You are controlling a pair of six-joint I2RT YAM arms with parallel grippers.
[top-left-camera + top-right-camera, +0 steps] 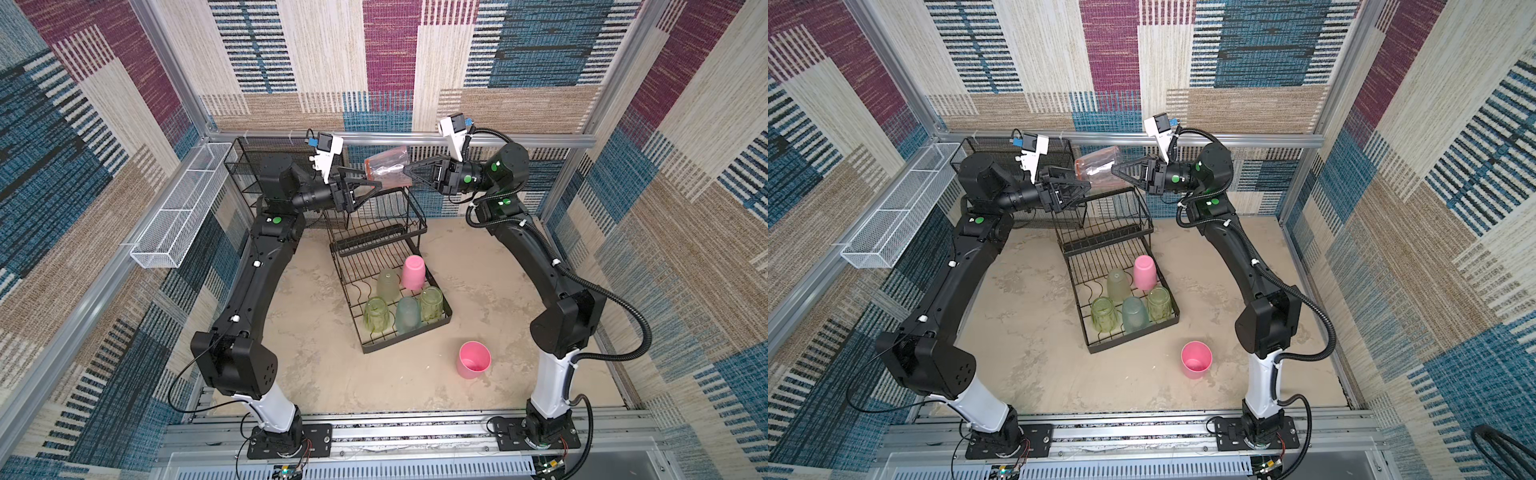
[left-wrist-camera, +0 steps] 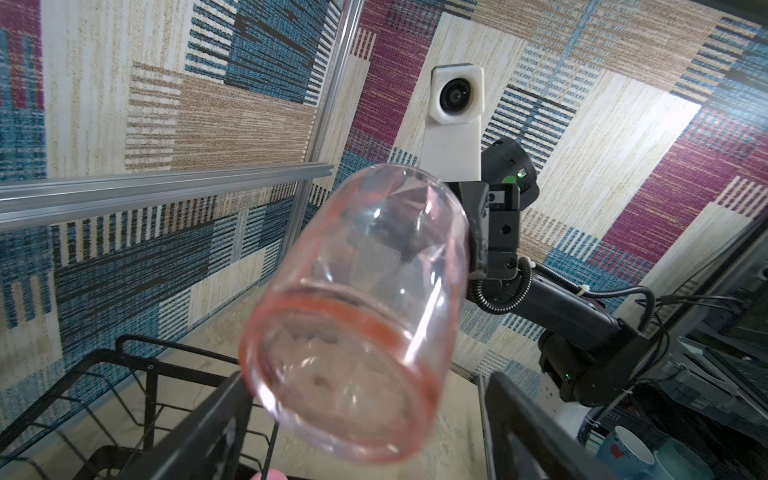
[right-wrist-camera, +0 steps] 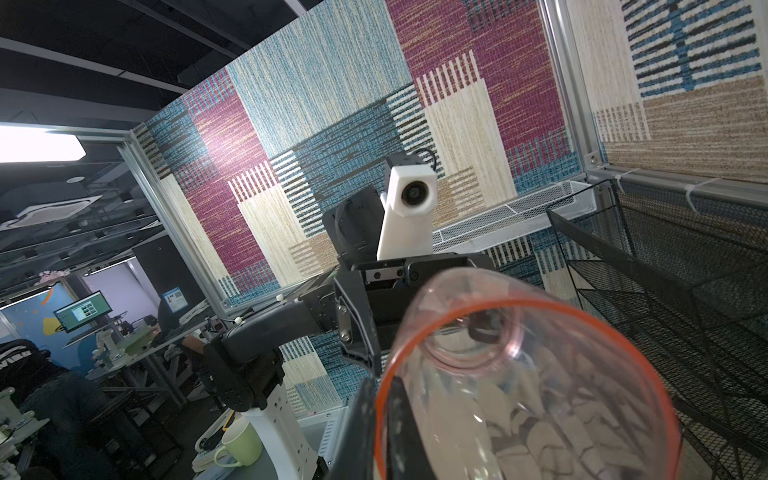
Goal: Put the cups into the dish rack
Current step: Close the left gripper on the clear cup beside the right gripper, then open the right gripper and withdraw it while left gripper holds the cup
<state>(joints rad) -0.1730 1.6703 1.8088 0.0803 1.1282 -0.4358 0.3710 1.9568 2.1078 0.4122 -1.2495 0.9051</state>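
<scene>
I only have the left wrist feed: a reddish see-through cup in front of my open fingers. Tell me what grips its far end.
Observer: The right gripper is shut on the reddish cup, pinching its rim.
Operator: Count the cups in the rack.
Observer: Five sit on the lower tier of the dish rack: one pink cup, one teal cup and three yellow-green cups.
Operator: Report any cup outside it.
Observer: One upright pink cup stands mouth up on the table, to the right of the rack in both top views.
</scene>
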